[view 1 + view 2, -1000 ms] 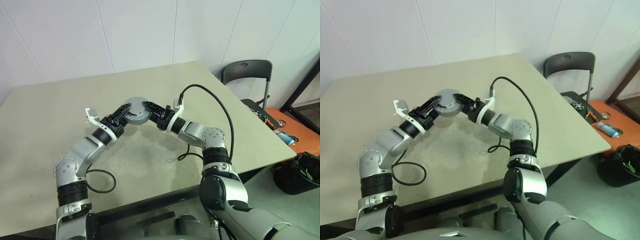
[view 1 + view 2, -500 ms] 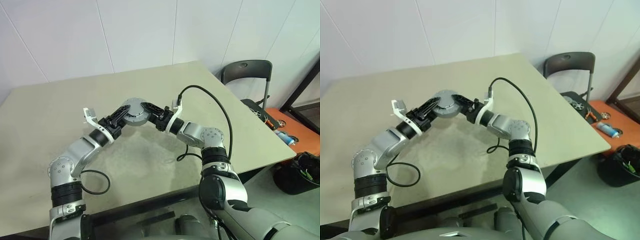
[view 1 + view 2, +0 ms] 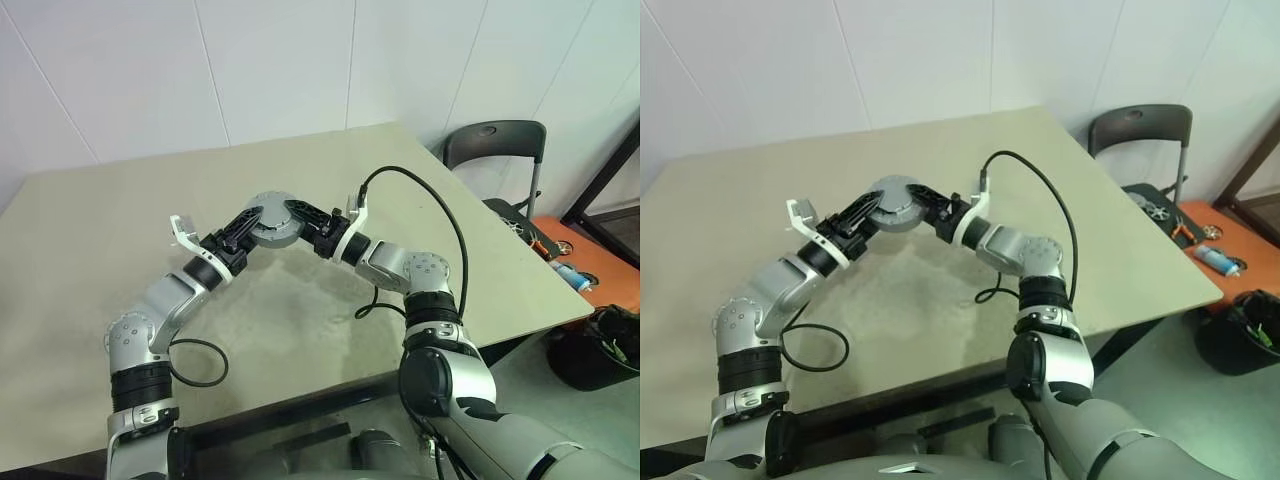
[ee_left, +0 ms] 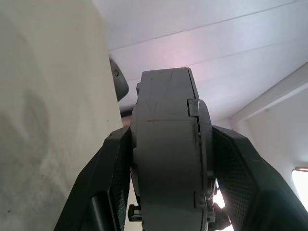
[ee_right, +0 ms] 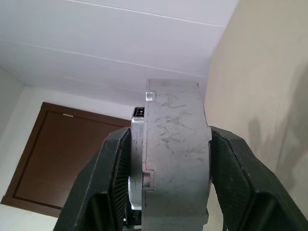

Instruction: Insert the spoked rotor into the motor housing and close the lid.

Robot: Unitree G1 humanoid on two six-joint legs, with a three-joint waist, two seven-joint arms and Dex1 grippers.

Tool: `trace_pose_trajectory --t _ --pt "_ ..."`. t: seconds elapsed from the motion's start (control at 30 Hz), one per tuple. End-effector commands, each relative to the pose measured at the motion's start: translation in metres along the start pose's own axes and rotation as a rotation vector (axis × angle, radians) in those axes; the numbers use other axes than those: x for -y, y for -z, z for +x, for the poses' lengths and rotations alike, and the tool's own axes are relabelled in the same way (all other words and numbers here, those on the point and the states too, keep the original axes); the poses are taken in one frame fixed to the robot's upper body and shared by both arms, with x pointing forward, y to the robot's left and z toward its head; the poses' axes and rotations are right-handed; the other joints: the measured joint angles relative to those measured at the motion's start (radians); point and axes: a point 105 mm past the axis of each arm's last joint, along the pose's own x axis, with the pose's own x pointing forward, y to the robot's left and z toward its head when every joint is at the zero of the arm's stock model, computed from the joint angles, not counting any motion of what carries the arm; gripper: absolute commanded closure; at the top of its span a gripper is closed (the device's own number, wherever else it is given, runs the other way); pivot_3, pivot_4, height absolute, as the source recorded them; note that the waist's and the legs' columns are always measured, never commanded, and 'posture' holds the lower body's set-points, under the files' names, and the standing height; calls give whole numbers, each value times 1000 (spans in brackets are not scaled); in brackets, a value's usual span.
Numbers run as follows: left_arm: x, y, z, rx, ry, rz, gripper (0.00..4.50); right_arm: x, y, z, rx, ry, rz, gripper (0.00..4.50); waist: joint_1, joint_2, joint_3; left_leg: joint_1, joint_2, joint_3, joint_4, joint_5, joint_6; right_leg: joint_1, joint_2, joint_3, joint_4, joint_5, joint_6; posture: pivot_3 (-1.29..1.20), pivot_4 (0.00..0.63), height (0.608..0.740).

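- The motor housing (image 3: 271, 226), lid (image 4: 204, 159) already on, is clamped between the left tool (image 3: 243, 228) and the right tool (image 3: 309, 223), above the worktop (image 3: 90, 230).
- Squeeze evenly from both sides so the seam seats flush; avoid twisting.

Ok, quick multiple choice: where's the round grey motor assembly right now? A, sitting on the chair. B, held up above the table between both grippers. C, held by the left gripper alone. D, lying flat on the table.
B: the round grey motor assembly is up off the table, with the left gripper clamped on one side and the right gripper on the other.
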Motion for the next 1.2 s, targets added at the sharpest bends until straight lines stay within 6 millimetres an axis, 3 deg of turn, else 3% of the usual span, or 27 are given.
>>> trace_pose_trajectory --t 0.03,0.07,0.23,0.8,0.97,1.1,1.2 --pt "32 36 20 -162 144 35 2299 -11 17 20 -76 16 -119 2390 -1 0 0 0 0 0 0 0 0 0 0 0 0 0 0 0 0 740" --pt "31 36 20 -162 143 36 2299 -11 17 21 -73 13 -117 2390 -2 0 0 0 0 0 0 0 0 0 0 0 0 0 0 0 0 740" --pt "30 34 21 -156 141 39 2299 -8 24 20 -106 19 -82 759 1 0 0 0 0 0 1 0 0 0 0 0 0 0 0 0 0 740" --pt "27 15 22 -96 118 91 2299 9 -18 -10 33 90 -68 759 0 0 0 0 0 0 1 0 0 0 0 0 0 0 0 0 0 740" --pt "25 12 23 -88 111 102 2299 -17 -28 -10 62 -23 -87 759 -1 0 0 0 0 0 0 0 0 0 0 0 0 0 0 0 0 740" --pt "27 9 23 -78 114 114 2299 -52 -61 -24 160 -151 -129 759 2 0 0 0 0 0 1 0 0 0 0 0 0 0 0 0 0 740" --pt "27 6 22 -69 113 119 2299 -59 -80 -39 205 -152 -173 759 3 -1 0 0 -1 -1 1 0 0 1 0 0 0 0 0 0 0 740"
